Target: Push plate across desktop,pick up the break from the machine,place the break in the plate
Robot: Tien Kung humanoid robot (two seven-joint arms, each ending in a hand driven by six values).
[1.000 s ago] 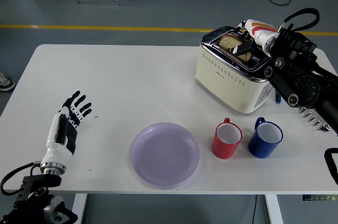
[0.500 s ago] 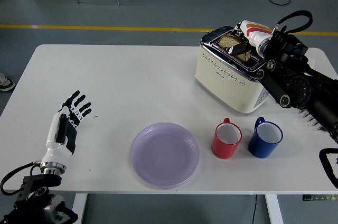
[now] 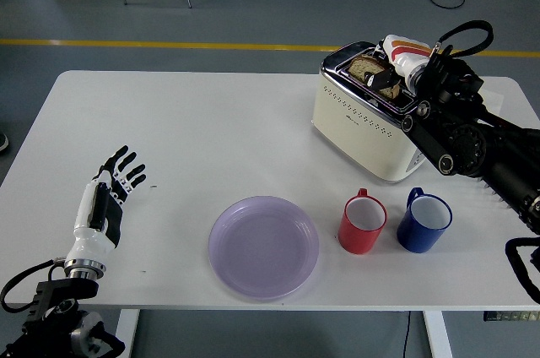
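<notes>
We judge the pick-up step in hand: our right hand (image 3: 390,73) is over the toaster (image 3: 369,126), dark fingers (image 3: 381,81) pinched on the bread (image 3: 366,68) standing in the slot just under them. The next move calls for a straight lift (no tilting), then carrying it to the purple plate (image 3: 264,246), well below-left of those fingers. Our left hand (image 3: 111,193) rests with fingers spread, empty.

The left hand (image 3: 108,193) is held low over the desk's (image 3: 194,134) near left part, palm inward, its fingers (image 3: 128,170) spread and relaxed, nothing grasped. The right arm (image 3: 472,143) is stretched in from the right edge, its right hand (image 3: 392,71) bent downward with fingers pinched.
</notes>
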